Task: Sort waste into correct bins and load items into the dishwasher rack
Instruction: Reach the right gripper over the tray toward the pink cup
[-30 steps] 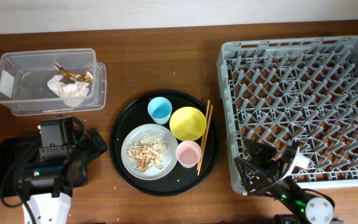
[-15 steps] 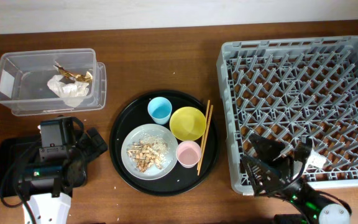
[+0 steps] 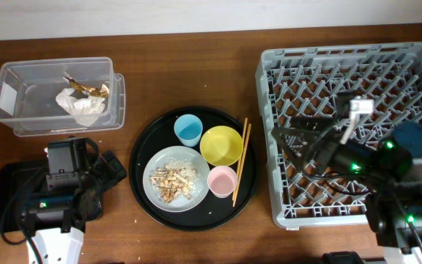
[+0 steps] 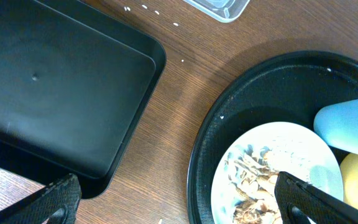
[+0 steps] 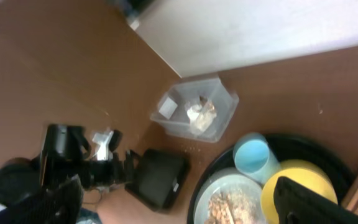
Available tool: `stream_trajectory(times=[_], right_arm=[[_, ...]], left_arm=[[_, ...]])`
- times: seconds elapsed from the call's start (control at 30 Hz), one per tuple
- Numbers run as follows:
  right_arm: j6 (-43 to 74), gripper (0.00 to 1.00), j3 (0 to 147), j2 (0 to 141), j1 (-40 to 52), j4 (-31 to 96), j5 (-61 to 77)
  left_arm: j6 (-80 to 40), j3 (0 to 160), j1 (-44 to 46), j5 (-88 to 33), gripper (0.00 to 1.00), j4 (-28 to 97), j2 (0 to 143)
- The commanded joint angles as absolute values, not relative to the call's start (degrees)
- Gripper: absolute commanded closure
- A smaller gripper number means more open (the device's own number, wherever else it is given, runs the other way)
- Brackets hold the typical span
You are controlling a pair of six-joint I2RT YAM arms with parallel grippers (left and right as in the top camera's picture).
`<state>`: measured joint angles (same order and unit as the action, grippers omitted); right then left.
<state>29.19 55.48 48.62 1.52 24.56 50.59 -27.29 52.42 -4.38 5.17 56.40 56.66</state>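
A large square grey plastic dishwasher rack (image 3: 306, 66) with a lattice floor and upright pegs spreads beneath the right gripper (image 5: 179, 202), whose jaws stand wide apart and grasp nothing. No dish shows in the rack, so loading seems not yet begun. Ahead of those jaws sits a large round black tray (image 3: 139, 150), which gathers all the dishes in one spot, apparently within reach of both arms. Farther beyond them stands a clear rectangular plastic box (image 3: 20, 92) with a white label, serving as one waste bin. The left gripper (image 4: 176, 202) is likewise spread wide and empty. A shallow black rectangular tray (image 4: 55, 81) lies bare below one of its fingers, probably waiting for food waste. Toward its other finger a grey round plate (image 4: 291, 146) rests on the round tray. Beside the plate, ahead of the right jaws, a yellow bowl (image 3: 221, 144), a small blue cup (image 3: 188, 130) and a small pink cup (image 3: 222, 180) all sit mouth up, and a pair of wooden chopsticks (image 3: 241, 158) lies along the tray edge nearest the rack. Inside the clear box sit a crumpled white-silver paper wrapper (image 3: 81, 105) and a brown-gold scrap (image 3: 88, 89), so that waste looks binned. Beige-brown crumbly food scraps (image 4: 250, 183) cover much of the plate and likely must be tipped out before it is racked
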Motion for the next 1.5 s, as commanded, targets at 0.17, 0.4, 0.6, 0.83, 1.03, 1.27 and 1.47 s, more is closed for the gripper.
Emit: stream_trajectory(times=[0.17,0.4,0.6,0.83,1.03,1.27,1.47], right_arm=[[23.0,0.02,59.9,55.7,35.3,43.3,7.6],[30.0,0.01,74.6,78.1,46.9,57.5,2.2],[31.2,0.01,74.6,82.0,47.6,56.9,6.2],[31.2,0.01,74.5,82.1,47.6,53.8,6.3],[31.2,0.01,74.5,83.7,47.6,53.6,14.5],[32.0,0.01,74.5,83.9,47.6,53.4,15.5],[38.4,0.01,74.5,85.4,47.6,56.2,9.1]], left_arm=[[-27.8,53.3,-4.7,5.4,0.01,56.5,56.3],[-27.8,53.3,-4.7,5.4,0.01,56.5,56.3],[-27.8,53.3,-4.7,5.4,0.01,56.5,56.3],[-27.8,53.3,-4.7,5.4,0.01,56.5,56.3],[-27.8,53.3,-4.7,5.4,0.01,56.5,56.3],[-27.8,53.3,-4.7,5.4,0.01,56.5,56.3],[-27.8,53.3,-4.7,5.4,0.01,56.5,56.3]])
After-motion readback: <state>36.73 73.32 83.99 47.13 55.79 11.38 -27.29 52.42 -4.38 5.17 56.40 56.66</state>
